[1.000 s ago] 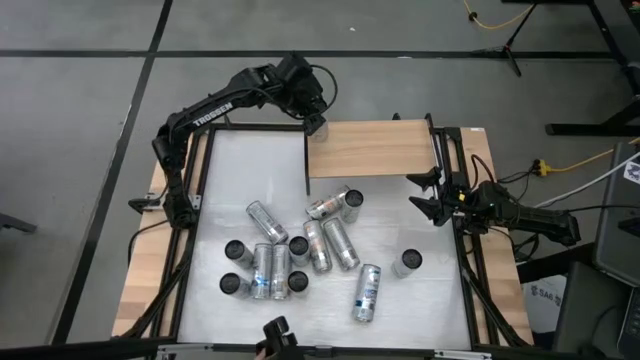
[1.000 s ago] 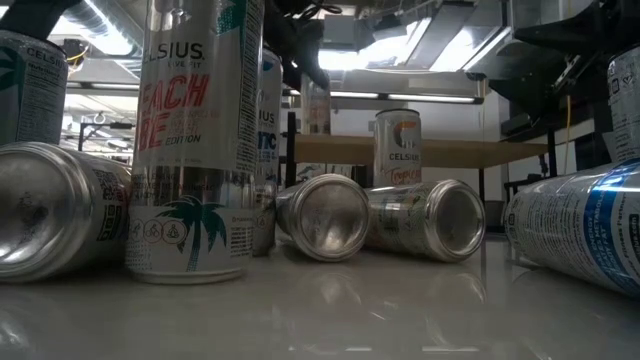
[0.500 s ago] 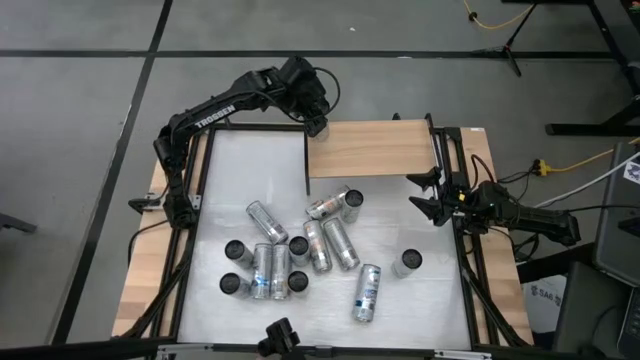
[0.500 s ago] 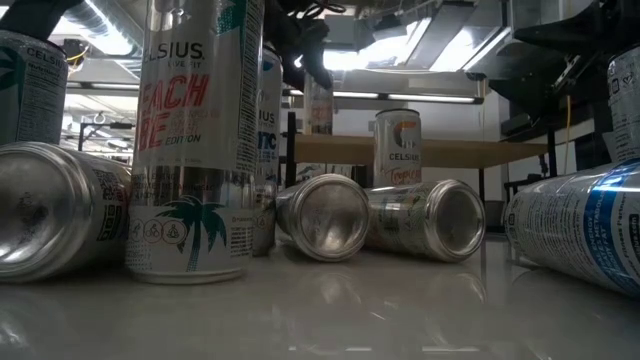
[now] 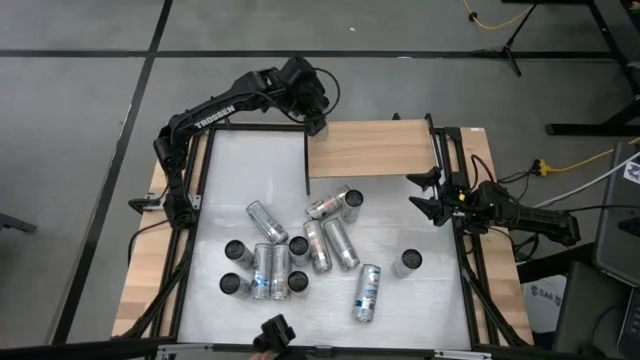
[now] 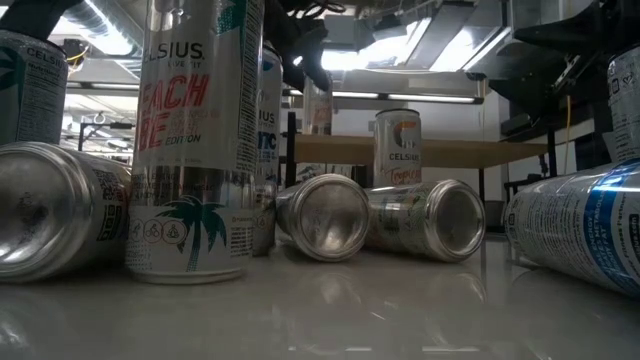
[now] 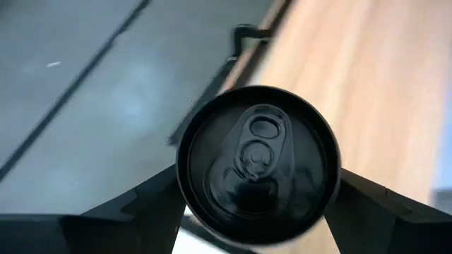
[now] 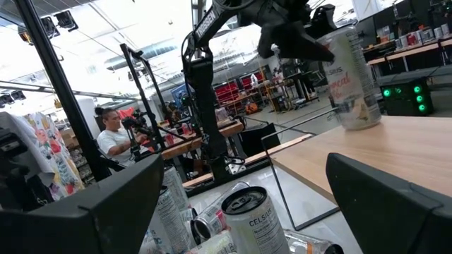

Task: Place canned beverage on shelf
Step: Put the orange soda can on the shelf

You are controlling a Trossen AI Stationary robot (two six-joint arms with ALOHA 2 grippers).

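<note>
Can (image 8: 349,77) stands upright on the left corner of the shelf (image 5: 372,148) at upper centre of the high view, with the left gripper (image 5: 316,122) around its top, fingers (image 7: 141,204) flanking it, grip undeterminable; right gripper (image 5: 428,197) waits released at the surface's (image 5: 420,300) right edge.
</note>
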